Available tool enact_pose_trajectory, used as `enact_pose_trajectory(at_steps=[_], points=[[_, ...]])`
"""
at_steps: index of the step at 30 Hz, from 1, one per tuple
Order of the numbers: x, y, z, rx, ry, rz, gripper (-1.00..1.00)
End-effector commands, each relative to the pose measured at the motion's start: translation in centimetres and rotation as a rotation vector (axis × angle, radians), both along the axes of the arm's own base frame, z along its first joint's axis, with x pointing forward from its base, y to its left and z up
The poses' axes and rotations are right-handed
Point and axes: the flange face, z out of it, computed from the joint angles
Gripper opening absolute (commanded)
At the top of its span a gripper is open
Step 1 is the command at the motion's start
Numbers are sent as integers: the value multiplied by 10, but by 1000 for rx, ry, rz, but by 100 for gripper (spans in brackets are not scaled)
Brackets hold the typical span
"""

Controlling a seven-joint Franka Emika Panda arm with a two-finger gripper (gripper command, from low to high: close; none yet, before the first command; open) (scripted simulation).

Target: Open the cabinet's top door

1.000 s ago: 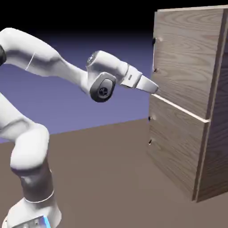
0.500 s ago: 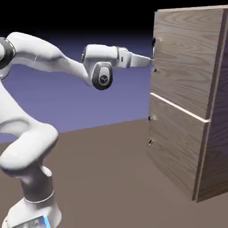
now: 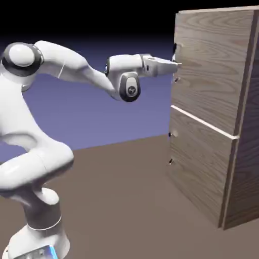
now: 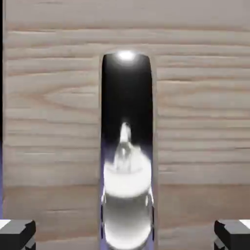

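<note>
Evidently, your gripper [image 4: 125, 235] has its fingertips apart, one on each side of the top door's shiny handle [image 4: 126, 146], the top door [image 3: 215, 66] shut on the cabinet [image 3: 248, 152] at the exterior view's right, directly above the closed lower door [image 3: 200, 162], contents hidden.

The arm [image 3: 76, 60] has smooth, glossy white housings with rounded, tubular contours. Joint covers: one black ring surrounds a white domed cap [image 3: 21, 54]; one dark oval cover carries a pale inset bearing a small dark marking. Thin seam lines cross the white shells. The base [image 3: 38, 244] is white, with a bright blue strip beside a pale panel. The finger tips [image 4: 17, 235] are blocky, dark grey to black.
</note>
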Motion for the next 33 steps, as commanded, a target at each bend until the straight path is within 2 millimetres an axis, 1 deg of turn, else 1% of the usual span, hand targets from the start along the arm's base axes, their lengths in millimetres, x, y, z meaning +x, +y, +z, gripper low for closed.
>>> enact_pose_trajectory(at_steps=[1, 8, 21, 25, 33], points=[[-5, -2, 0, 0, -1, 13, -100], [-33, -14, 0, 0, 0, 99, -100], [-80, -42, 0, 1, -1, 245, -100], [-85, -45, 3, 12, -14, 267, -100], [-83, -44, 2, 11, -11, 258, -100]])
